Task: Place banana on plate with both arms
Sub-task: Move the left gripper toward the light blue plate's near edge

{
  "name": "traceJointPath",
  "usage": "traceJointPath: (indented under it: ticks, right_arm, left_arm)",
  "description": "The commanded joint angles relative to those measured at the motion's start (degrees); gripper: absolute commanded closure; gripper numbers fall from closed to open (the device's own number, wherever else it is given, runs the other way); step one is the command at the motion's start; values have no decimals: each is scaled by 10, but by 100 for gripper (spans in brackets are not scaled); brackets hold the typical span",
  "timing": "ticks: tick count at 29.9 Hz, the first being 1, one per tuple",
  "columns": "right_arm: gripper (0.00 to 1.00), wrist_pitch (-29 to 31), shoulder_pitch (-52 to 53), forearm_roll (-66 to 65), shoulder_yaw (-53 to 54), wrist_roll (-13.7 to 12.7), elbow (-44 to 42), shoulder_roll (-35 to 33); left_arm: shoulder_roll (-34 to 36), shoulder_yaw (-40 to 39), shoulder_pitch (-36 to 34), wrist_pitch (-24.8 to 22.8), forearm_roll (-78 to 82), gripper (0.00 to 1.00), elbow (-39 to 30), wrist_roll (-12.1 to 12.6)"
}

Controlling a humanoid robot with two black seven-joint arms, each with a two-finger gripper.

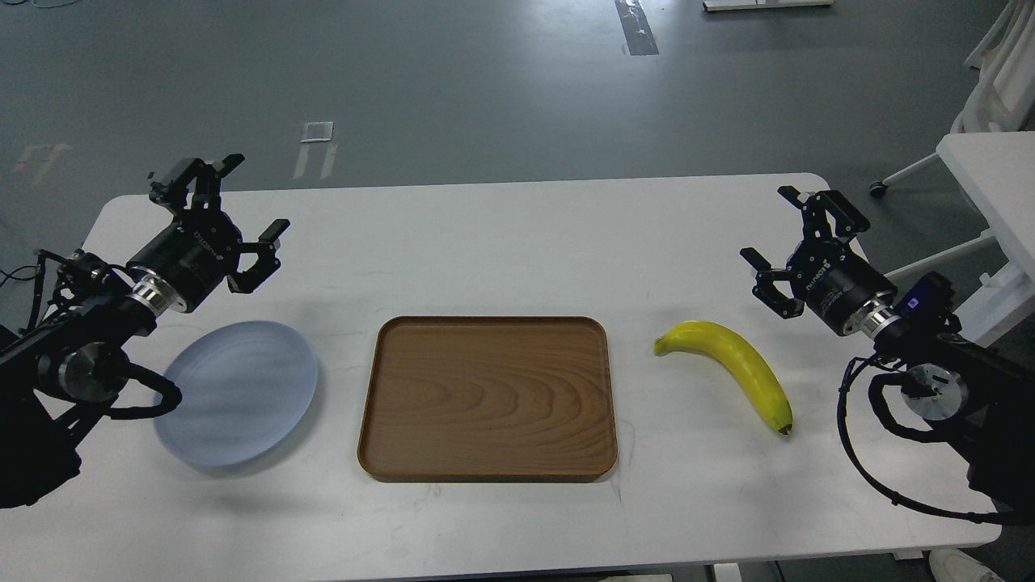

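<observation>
nothing looks done yet: the banana lies on the table just below the right gripper, jaws apart and empty, while the plate sits bare below the left gripper, likewise spread and empty.

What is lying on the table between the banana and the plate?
In the head view, the brown wooden tray lies between the banana and the plate.

floor grey, taped | white table | 2nd white table rt
</observation>
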Motion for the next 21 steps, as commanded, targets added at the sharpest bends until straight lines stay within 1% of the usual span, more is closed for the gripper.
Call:
traceJointPath:
  ticks: [1,4,9,13,16,18,19,20,21]
  right_arm:
    - [0,0,2,0,-1,0,-5,4]
    - [0,0,2,0,-1,0,-6,4]
    - [0,0,3,-1,-1,0,-6,3]
    - [0,0,13,-1,-2,0,-6,2]
    - [0,0,16,-1,-2,0,-5,-1]
    - [0,0,18,-2,-2,0,-5,-1]
    - [0,0,18,-2,-2,0,-5,-1]
    - [0,0,18,-2,-2,0,-5,0]
    - [0,0,18,-2,-2,0,-5,1]
  left_arm:
    - [-2,0,3,0,0,1,1,-1]
    - [-1,0,7,0,0,1,2,-2]
    - [5,2,-1,0,4,1,15,4]
    - [23,-8,-3,0,-1,1,29,-3]
    - [40,-5,-17,0,11,1,31,-1]
    - [44,-4,-39,0,34,1,24,-6]
    - [49,-5,-46,0,64,1,14,-20]
    - [70,-5,-49,0,106,1,-11,-43]
    - [84,-6,-51,0,134,1,-27,-58]
